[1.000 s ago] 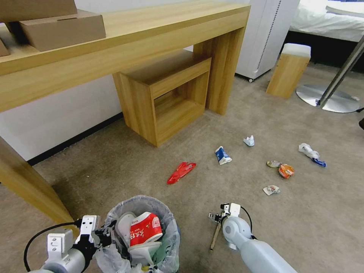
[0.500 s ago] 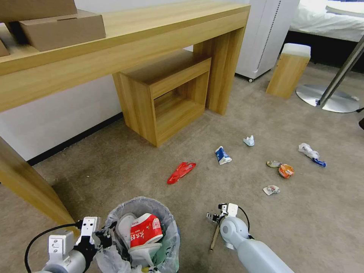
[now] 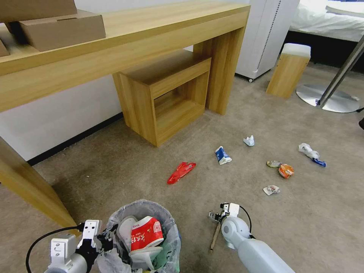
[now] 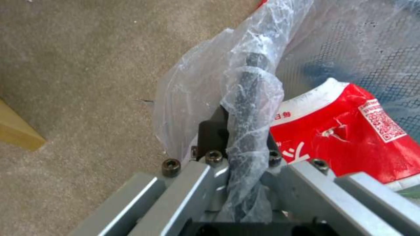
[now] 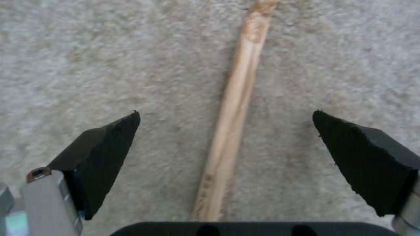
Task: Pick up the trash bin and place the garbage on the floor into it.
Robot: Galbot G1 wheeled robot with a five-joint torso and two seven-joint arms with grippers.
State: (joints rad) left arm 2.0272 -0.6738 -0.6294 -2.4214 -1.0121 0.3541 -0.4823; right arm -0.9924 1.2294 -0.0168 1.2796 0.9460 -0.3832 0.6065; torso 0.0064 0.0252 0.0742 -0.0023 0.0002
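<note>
Over the last second the small round trash bin (image 3: 146, 231), lined with a crinkly translucent whitish plastic bag, sits slightly lower and nearer in the head view, and the left gripper (image 3: 99, 242) clamped on its rim has sunk with it; the desk and the litter on the carpet keep their places, so this is a move of the arm and not of the camera. The right gripper (image 3: 217, 217) has shifted only a little and remains just above the thin pale wooden stick (image 3: 215, 237) on the beige carpet. In the left wrist view the left gripper (image 4: 238, 154) is closed on the dark bin rim (image 4: 245, 108) wrapped in bag film, with the crushed red-and-white paper cup (image 4: 346, 137) lying inside the bin just beside it. In the right wrist view the right gripper (image 5: 227, 144) stands wide, its black fingertips (image 5: 105, 147) apart on either side of the wooden stick (image 5: 232, 124), which runs lengthwise through the middle of the gap without touching either one. This suggests that the bin is being carried close for the drop while the stick is lined up for a grasp that is not yet made. Farther off on the carpet lie a flattened red wrapper (image 3: 181, 171), a blue-and-white carton (image 3: 222, 155) and an orange wrapper (image 3: 286, 170), well apart from both grippers.
</note>
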